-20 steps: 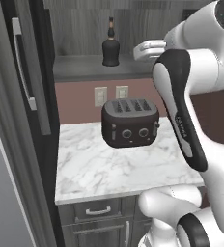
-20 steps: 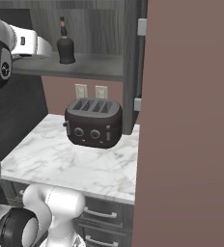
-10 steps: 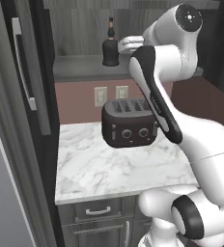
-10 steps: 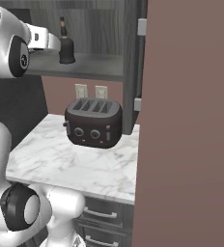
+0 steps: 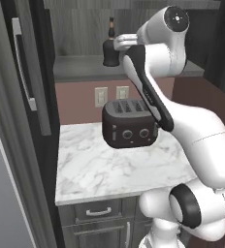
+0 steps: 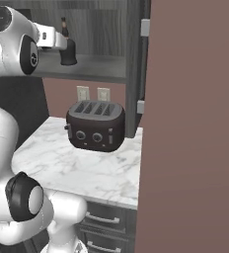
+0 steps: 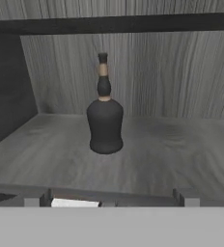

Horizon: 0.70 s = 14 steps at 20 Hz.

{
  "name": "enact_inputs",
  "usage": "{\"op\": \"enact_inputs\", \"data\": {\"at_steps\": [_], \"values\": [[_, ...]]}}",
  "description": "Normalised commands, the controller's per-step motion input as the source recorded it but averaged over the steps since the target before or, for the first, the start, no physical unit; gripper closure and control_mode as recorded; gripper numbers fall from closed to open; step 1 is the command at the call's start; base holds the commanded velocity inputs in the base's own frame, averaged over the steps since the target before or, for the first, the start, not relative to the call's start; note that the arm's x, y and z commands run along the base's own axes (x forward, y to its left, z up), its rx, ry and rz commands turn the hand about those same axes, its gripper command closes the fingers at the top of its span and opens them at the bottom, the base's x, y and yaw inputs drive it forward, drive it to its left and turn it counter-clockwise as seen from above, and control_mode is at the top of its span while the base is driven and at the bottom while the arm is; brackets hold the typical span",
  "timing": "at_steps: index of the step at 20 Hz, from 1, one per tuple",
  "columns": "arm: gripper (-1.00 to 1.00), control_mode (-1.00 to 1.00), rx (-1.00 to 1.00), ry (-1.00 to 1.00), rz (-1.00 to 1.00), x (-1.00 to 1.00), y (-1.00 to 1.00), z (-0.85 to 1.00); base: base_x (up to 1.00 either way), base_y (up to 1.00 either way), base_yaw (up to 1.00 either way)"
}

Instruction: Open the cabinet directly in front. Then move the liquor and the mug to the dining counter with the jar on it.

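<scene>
step: reaching for liquor [image 7: 105, 120], upright on open cabinet [image 5: 85, 68] shelf, above toaster [image 5: 130, 123]
hand: hand [image 7: 109, 198] wide open, empty, just short of bottle
tip: centre on the bulbous body, advance level, close low; avoid the neck

A dark, near-black four-slot toaster [image 5: 129, 123] with two round dials on its front is seen standing on a small white, grey-veined marble bench [image 5: 119, 164], set towards the far edge. Behind it, two pale wall outlets [image 5: 112, 95] are mounted side by side on a dusky pink wall. Below the bench, grey drawers [image 5: 99, 211] with small silver handles are fitted.
</scene>
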Motion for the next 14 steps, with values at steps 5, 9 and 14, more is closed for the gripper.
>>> {"op": "enact_inputs", "data": {"at_steps": [5,9,14], "values": [[-1.00,-1.00,0.00,-0.01,0.00,0.52,0.11,0.00,0.00,0.00,0.00],[-1.00,-1.00,0.00,0.00,0.00,0.59,0.14,0.00,0.00,0.00,0.00],[-1.00,-1.00,0.00,0.00,-0.01,0.55,0.02,0.00,0.00,0.00,0.00]]}}
